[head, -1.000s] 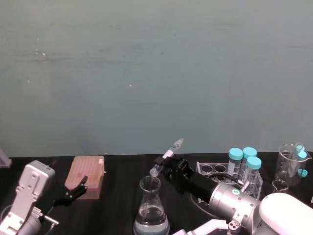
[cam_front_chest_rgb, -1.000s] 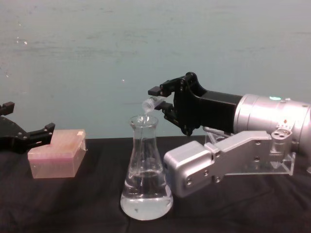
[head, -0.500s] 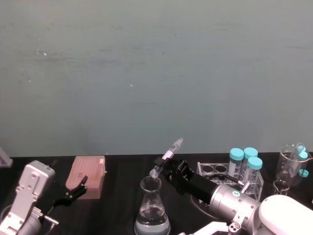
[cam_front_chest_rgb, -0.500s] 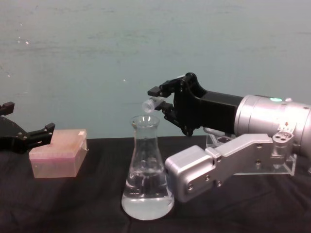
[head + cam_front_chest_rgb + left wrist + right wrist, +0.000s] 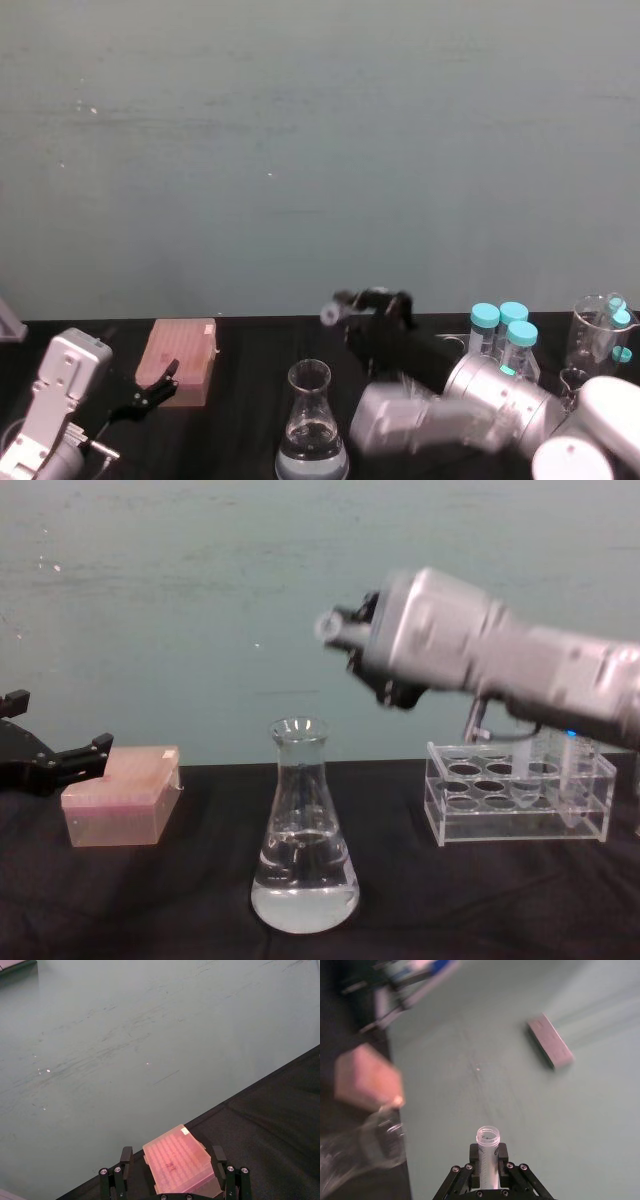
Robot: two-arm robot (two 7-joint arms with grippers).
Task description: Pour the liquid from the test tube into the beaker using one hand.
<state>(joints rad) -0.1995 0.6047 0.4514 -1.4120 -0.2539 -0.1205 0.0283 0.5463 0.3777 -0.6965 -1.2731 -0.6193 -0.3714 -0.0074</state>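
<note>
Pink box (image 5: 118, 805) beside spread left tool (image 5: 171, 1152); right tool (image 5: 488, 1156) pinching test tube (image 5: 487, 1136) above beaker (image 5: 303, 850), rack (image 5: 515, 805) to right

- A plain teal-green wall (image 5: 300, 150) fills the upper part of the head view, marked with faint scuffs and small pale specks.
- A tabletop (image 5: 150, 900) covered in black cloth runs along the bottom.
- The light is even and soft.

Light is soft, even and fairly dim. Pale glints sit on the beaker (image 5: 303, 832) glass; the cloth (image 5: 150, 910) under it is dark. Up and right of the beaker, the right gripper (image 5: 345, 632) smears with motion blur. In the right wrist view the tube (image 5: 487, 1157) is crisp, the beaker beside it blurred.
</note>
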